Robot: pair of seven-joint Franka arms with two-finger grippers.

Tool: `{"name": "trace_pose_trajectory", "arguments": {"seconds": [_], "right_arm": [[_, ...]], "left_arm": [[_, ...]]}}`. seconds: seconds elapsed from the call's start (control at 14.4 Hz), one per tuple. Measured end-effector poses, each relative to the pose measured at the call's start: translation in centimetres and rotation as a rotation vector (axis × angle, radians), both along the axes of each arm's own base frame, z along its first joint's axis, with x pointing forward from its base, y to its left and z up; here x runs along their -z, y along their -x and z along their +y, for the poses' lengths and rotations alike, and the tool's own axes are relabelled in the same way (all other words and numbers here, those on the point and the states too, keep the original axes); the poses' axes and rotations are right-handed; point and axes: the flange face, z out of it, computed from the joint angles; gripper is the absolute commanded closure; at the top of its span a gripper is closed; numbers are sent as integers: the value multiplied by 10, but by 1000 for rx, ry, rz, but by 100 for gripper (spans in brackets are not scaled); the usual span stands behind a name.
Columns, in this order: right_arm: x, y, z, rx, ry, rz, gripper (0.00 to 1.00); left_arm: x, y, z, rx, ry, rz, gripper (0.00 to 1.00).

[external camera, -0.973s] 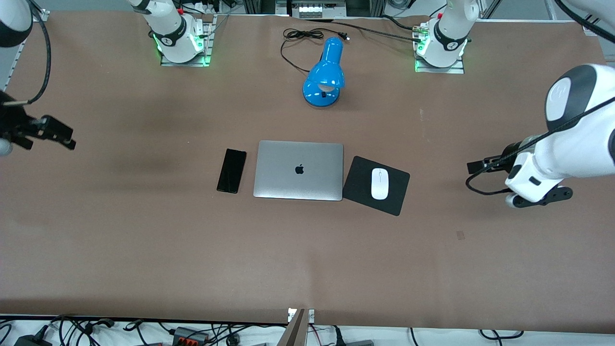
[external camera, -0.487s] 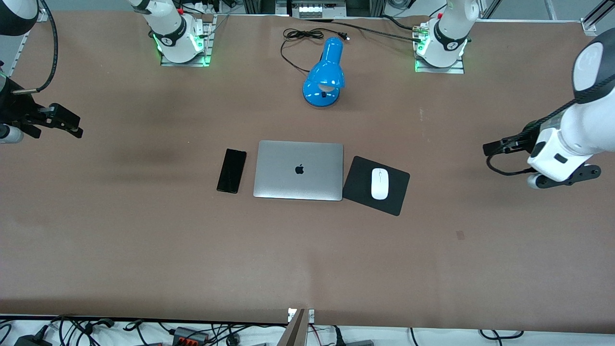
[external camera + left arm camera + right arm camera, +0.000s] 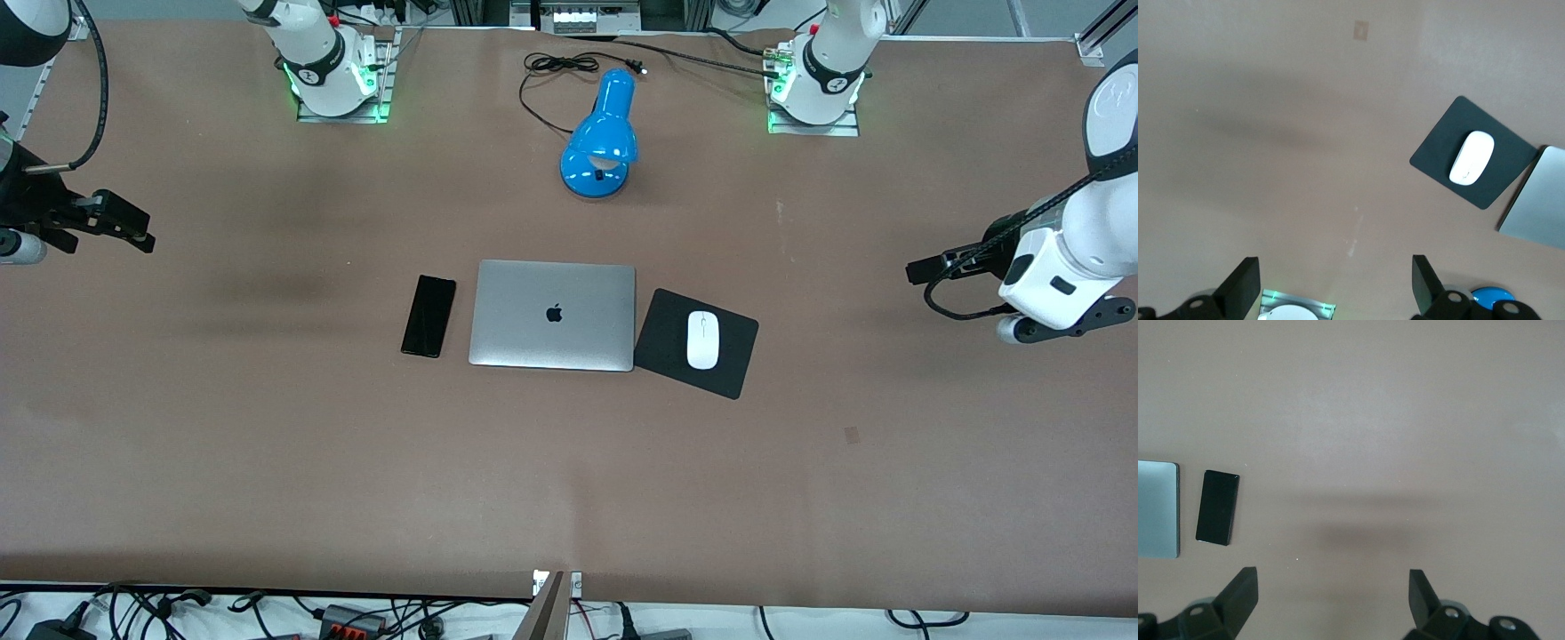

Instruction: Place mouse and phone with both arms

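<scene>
The white oval mouse (image 3: 702, 340) lies on a black square pad (image 3: 662, 342) beside a closed silver laptop (image 3: 553, 315), toward the left arm's end. The black phone (image 3: 428, 316) lies flat on the table beside the laptop, toward the right arm's end. My left gripper (image 3: 1331, 288) is open and empty, up over bare table near the left arm's end; the mouse (image 3: 1471, 157) shows well apart from it. My right gripper (image 3: 1331, 597) is open and empty, over bare table near the right arm's end; the phone (image 3: 1218, 507) shows well apart from it.
A blue desk lamp (image 3: 603, 133) with a black cord lies between the two arm bases, farther from the front camera than the laptop. The left hand (image 3: 1058, 289) and the right hand (image 3: 53, 227) hang at the table's two ends.
The left hand has drawn away from the mouse pad toward its end of the table and the bases. The right hand has shifted a little toward the bases. Mouse and phone have not moved.
</scene>
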Motion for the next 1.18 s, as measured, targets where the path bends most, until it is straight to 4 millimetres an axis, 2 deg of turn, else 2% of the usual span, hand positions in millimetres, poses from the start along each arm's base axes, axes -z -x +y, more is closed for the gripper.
{"name": "trace_pose_trajectory", "arguments": {"seconds": [0.21,0.35,0.49,0.7,0.83,1.18], "right_arm": [[0,0,2,-3,0,2,0],[0,1,1,-1,0,4,0],[0,1,2,-3,-1,5,0],[0,1,9,-15,-2,4,0],[0,1,5,-8,-2,4,0],[-1,4,-1,4,-2,16,0]], "left_arm": [[-8,-2,14,-19,2,-40,0],[-13,-1,17,-22,0,-59,0],[-17,6,8,-11,-9,-97,0],[-22,31,-12,14,-32,-173,0],[-25,43,-12,13,-42,-179,0],[-24,44,-9,7,-44,-186,0]]}}
